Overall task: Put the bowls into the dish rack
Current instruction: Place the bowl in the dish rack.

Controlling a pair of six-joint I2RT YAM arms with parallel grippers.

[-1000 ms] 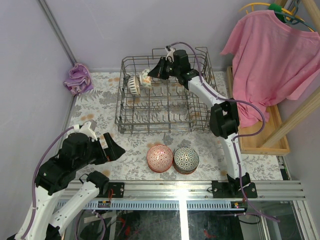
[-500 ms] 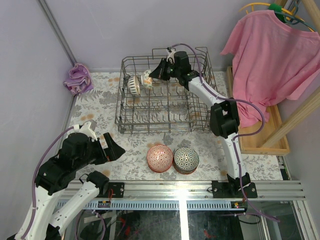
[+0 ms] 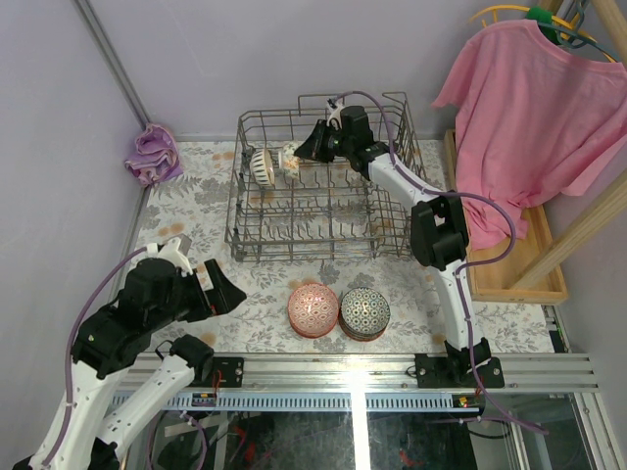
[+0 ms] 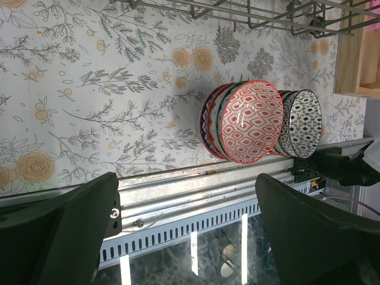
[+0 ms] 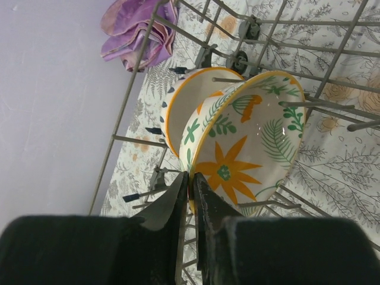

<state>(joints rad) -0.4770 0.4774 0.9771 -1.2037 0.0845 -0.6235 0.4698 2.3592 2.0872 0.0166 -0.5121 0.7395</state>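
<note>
Lowered slightly in the dish rack [image 3: 245, 211], right hand [image 5: 190, 199] gripping the floral bowl [image 5: 249, 148] by its rim; seat it between tines before releasing; left hand [image 3: 223, 291] agape.

Pale lilac walls [image 3: 245, 49] enclosed the table [image 3: 186, 211], which wore a floral-printed cloth; a crumpled purple rag [image 3: 152, 152] lay at its far left corner; a pink shirt [image 3: 529, 108] hung at the right, above a wooden tray [image 3: 519, 284].
</note>
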